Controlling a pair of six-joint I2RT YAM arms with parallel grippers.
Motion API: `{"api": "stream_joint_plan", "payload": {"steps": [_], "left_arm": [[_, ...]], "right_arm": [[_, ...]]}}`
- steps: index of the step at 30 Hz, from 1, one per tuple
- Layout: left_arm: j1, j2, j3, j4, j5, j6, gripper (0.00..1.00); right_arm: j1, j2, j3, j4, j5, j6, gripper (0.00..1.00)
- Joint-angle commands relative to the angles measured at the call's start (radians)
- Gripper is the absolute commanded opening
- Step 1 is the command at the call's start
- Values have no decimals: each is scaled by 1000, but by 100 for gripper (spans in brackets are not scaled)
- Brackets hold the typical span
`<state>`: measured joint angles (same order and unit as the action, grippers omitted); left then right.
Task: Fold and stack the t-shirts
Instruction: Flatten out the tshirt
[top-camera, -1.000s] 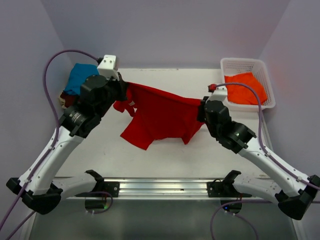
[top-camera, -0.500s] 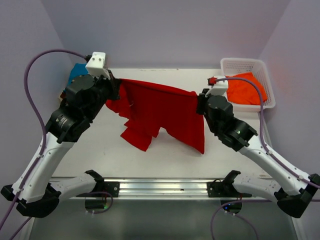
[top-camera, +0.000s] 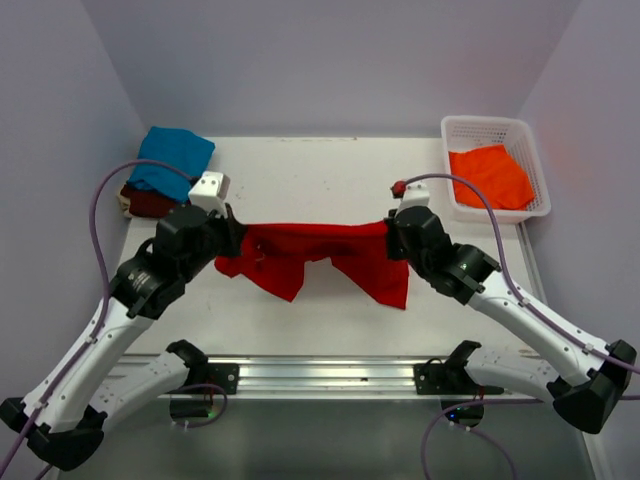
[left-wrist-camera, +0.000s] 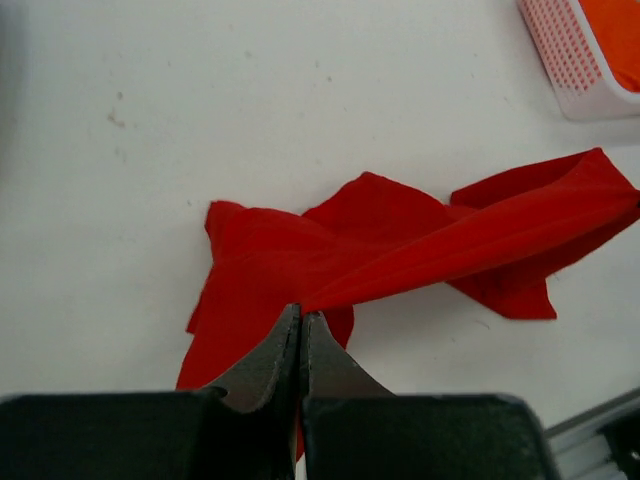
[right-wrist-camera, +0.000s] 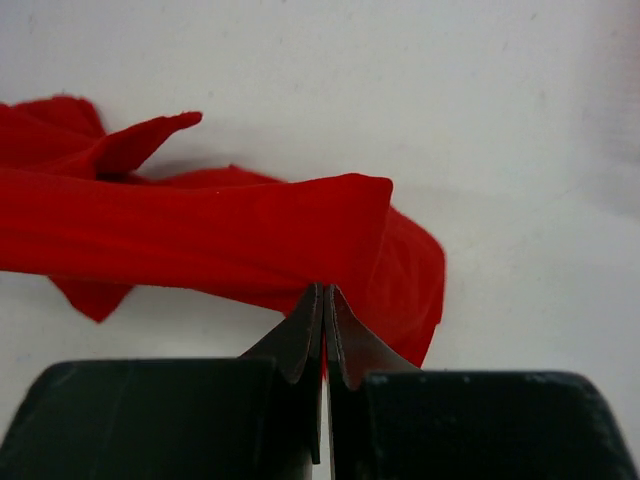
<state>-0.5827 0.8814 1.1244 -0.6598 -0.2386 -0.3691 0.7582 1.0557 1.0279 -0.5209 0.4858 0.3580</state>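
One bright red t-shirt (top-camera: 318, 252) is stretched between both grippers, over the middle of the table (top-camera: 320, 170), a bit toward the near edge. Its top edge runs as a tight, almost straight band from left to right. Below it the cloth hangs in two uneven flaps, and their lower parts lie on the table.

The left gripper (top-camera: 232, 234) has its jaws pressed together w/ no visible gap, pinching the left end of the band. In the left wrist view the cloth comes out right at the fingertips (left-wrist-camera: 272, 352). The right gripper (top-camera: 392, 228) is closed the same way on the right end; in the right wrist view a folded corner of the shirt stands just above its tips.

Both arms reach forward from their bases by the rail (top-camera: 320, 375) and bend inward at the elbow, so the 2 wrists face each other across the shirt, approx. level w/ each other. A purple cable (top-camera: 108, 192) loops over each arm.

Far-left corner: teal blue t-shirt (top-camera: 175, 155), folded, lying partly over a dark maroon t-shirt (top-camera: 150, 203). Both are apart from the red one, just beyond the left wrist.

Far-right corner: white lattice basket (top-camera: 480, 125) w/ an orange t-shirt (top-camera: 490, 175) inside, loosely bunched. The right arm's cable passes in front of the basket's left side.
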Motion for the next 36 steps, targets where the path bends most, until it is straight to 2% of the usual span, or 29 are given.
{"api": "stream_joint_plan", "payload": {"steps": [1,6,7,8,9,10,11,12,13,14,17,20,23,26,28,29,31,36], "left_arm": [[15,-110,-147,-83,152,-134,0],[15,-243,-364,-179,375,-247,0],[12,-263,-389,-190,395,-255,0],[12,-298,-403,-210,397,-264,16],[12,-314,-411,-251,392,-277,32],[12,-329,-407,-267,389,-278,44],[12,-346,-396,-280,384,-283,68],[14,-352,-365,-288,383,-286,92],[14,-354,-350,-285,380,-284,100],[14,-349,-338,-276,369,-283,100],[14,-311,-348,-241,285,-254,100],[14,-231,-396,-158,207,-220,100],[18,-134,-358,-114,157,-202,100],[20,-69,-328,0,148,-206,100],[18,17,-313,52,142,-202,100],[18,48,-304,116,140,-192,100],[18,153,-284,164,114,-169,99],[20,347,-200,278,79,-113,95]], "right_arm": [[1,-57,-71,-180,-186,67,0],[59,-4,-86,-322,-380,93,0],[69,3,-75,-341,-400,101,7],[72,10,-63,-359,-395,105,27],[72,10,-54,-381,-389,108,40],[72,7,-45,-384,-380,108,49],[72,4,-23,-386,-339,111,65],[72,4,-11,-398,-322,116,70],[70,6,15,-401,-291,122,72],[70,10,27,-404,-235,125,76],[69,36,64,-407,-126,131,77],[69,67,81,-401,-66,137,76],[67,79,67,-369,-33,144,71],[63,79,41,-321,-9,151,61],[62,79,34,-308,-1,156,46],[61,81,32,-303,3,157,42],[59,82,32,-294,17,160,37],[55,76,23,-260,13,160,32]]}}
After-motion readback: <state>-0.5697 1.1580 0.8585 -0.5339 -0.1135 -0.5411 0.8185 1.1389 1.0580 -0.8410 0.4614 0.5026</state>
